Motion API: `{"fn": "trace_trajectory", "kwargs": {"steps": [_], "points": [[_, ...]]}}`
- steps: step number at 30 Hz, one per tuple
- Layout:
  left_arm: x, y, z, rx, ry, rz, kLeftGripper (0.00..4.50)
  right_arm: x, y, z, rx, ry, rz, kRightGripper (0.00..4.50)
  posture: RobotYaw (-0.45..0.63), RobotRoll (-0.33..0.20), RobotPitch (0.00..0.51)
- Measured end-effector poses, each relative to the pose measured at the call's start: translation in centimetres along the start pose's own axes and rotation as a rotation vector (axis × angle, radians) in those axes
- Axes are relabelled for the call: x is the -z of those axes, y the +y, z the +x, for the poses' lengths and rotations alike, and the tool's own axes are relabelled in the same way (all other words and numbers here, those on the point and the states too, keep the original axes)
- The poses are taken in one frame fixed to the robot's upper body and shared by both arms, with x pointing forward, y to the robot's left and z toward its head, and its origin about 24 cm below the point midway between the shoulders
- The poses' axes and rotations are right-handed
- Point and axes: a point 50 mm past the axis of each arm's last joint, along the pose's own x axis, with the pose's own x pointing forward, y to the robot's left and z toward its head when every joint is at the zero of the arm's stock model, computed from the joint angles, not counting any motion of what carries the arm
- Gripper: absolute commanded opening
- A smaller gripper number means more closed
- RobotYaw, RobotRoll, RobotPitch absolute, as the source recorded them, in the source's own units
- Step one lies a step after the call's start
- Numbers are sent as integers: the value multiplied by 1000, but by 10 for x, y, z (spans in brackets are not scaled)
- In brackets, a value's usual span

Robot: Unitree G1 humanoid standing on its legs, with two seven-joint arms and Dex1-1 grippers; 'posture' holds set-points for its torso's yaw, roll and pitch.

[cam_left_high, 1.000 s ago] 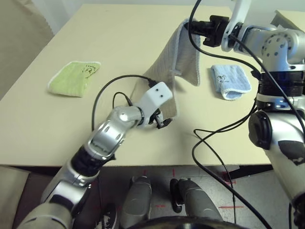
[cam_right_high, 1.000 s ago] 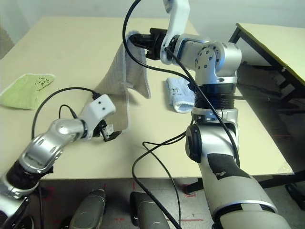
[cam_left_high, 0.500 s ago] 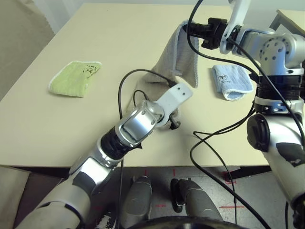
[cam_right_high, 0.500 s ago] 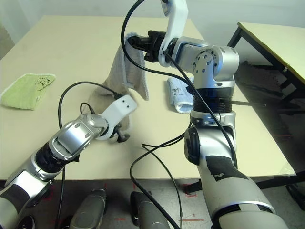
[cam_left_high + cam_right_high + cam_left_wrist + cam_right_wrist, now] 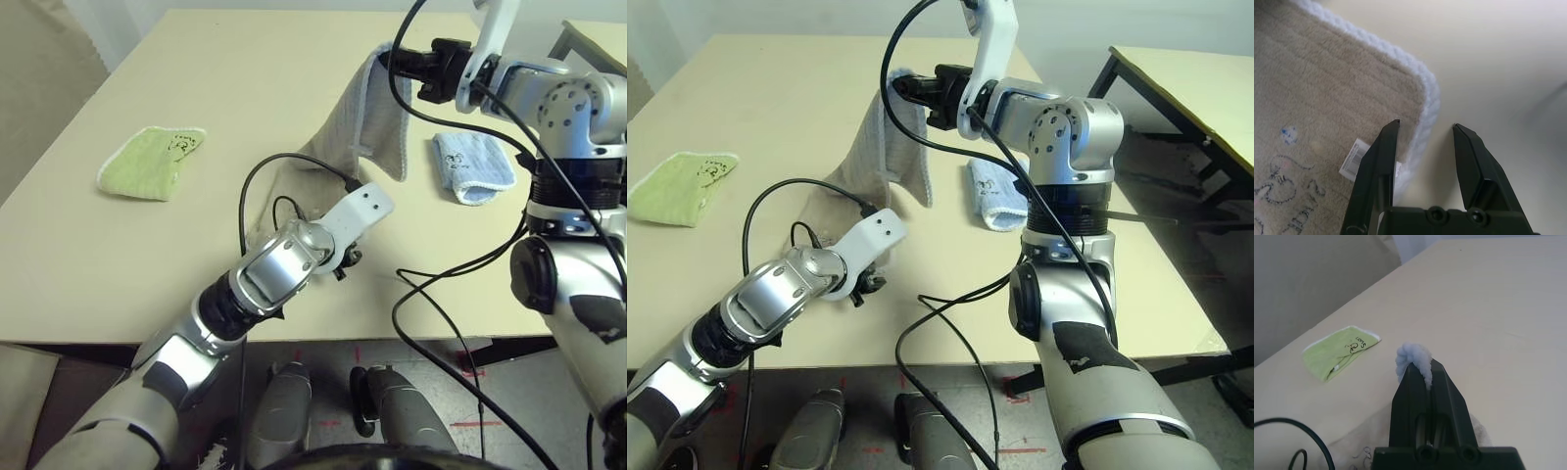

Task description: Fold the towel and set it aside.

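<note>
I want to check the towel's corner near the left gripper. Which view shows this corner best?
The left wrist view: the towel corner with white edging and label lies between the open fingers of the left gripper. In the eye views the arm hides this corner. The right wrist view shows another pinched tip.

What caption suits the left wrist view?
Open left end effector straddling the white-stitched corner of the beige terry towel on the cream table.

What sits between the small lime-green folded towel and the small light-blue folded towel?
The big beige terry towel, hanging from the right gripper down to the table, in the left eye view.
</note>
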Motion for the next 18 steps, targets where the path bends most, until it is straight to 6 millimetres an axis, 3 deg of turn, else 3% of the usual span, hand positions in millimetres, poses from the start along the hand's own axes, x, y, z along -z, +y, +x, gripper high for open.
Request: {"fn": "trace_trajectory", "kwargs": {"steps": [4, 8, 10, 13, 18], "points": [[15, 27, -11, -57, 13, -51, 2181, 1, -5, -7, 7, 14, -15, 0, 134, 0, 147], [37, 74, -40, -194, 33, -139, 2181, 4, -13, -15, 30, 38, -34, 0, 135, 0, 144], [38, 84, -50, -211, 1, -131, 2181, 6, -13, -15, 25, 44, -36, 0, 135, 0, 144], [32, 82, -50, -175, -61, -128, 2790, 6, -12, -14, 20, 44, -43, 0, 139, 0, 144], [16, 58, -35, -56, -121, -112, 4479, 8, -10, -12, 1, 51, -56, 0, 139, 0, 146]]}}
